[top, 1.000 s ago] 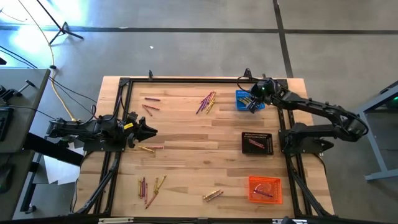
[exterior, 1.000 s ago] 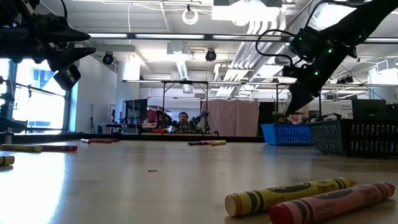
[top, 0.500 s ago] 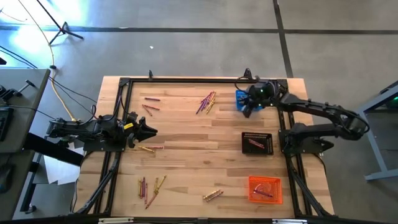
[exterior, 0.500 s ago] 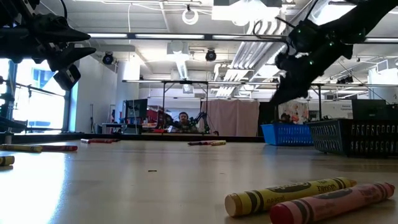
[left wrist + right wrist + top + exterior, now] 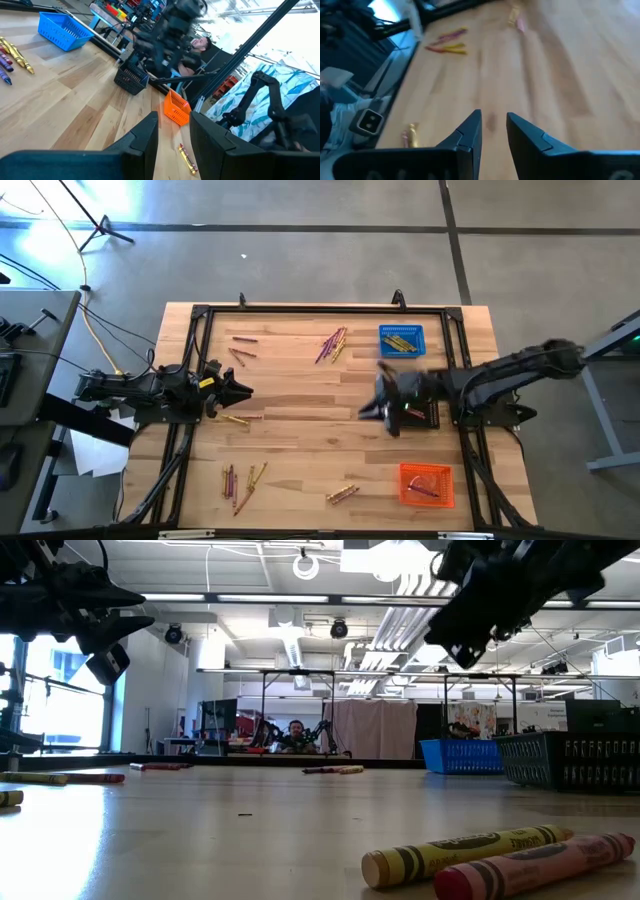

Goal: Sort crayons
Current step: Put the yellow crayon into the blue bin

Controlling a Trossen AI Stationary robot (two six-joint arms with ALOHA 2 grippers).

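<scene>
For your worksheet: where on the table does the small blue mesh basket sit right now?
In the high view the small blue mesh basket sits at the table's far edge on the right arm's side, beside the loose crayon cluster, with the black mesh basket nearer the camera.

I count three baskets on my table: one blue, one black, one orange. Loose crayons lie in five scatterings; single sticks run together from above, so I can't total them. Close to the low camera I see two, one yellow and one pink. Two arms are at the table.
</scene>
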